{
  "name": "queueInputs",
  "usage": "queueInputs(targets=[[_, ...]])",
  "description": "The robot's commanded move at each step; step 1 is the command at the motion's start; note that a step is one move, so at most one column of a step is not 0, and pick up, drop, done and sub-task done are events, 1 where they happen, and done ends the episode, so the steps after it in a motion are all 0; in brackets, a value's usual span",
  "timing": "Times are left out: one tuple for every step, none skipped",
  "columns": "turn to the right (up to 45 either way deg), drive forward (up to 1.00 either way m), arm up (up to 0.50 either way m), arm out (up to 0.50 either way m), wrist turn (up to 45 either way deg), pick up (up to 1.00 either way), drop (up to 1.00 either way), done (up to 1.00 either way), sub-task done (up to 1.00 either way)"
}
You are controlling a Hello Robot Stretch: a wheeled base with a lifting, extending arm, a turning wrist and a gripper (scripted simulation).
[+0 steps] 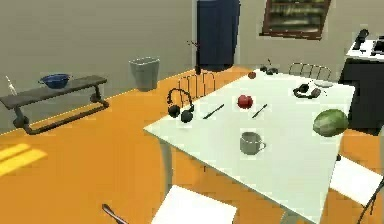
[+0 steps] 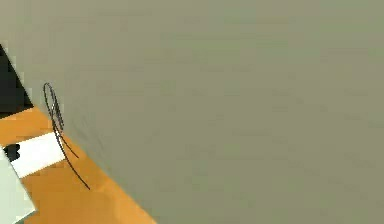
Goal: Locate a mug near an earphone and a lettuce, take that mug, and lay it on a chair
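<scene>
Fingers: we cannot tell their state from either view, so we start at the task thing. We see the mug upright on the white table, on the part of it nearer the camera, handle toward the forward view's right, grey, touching nothing else. We see the earphone, a black headset, at the table corner on the forward view's left, apart from the mug. The lettuce, a green round lump, sits near the table's right edge, up and right of the mug, also apart from it. Between them we see a red apple with two thin dark sticks beside it, one on each side. A second dark headset-like thing lies toward the far end. Chairs: white seat at the near edge, another white seat on the right, and a wire chair back at the far end. Farther out across the orange floor we see a low dark table with a blue bowl on it, a grey bin, a dark blue cabinet, and a framed picture on the wall. In the arm side view we see a plain grey wall, with a thin wire chair back over a white seat at the lower left.
</scene>
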Motion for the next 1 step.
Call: queueInputs(targets=[[-45.0, 0.00, 0.00, 0.00, 0.0, 0.00, 0.00, 0.00, 0.00]])
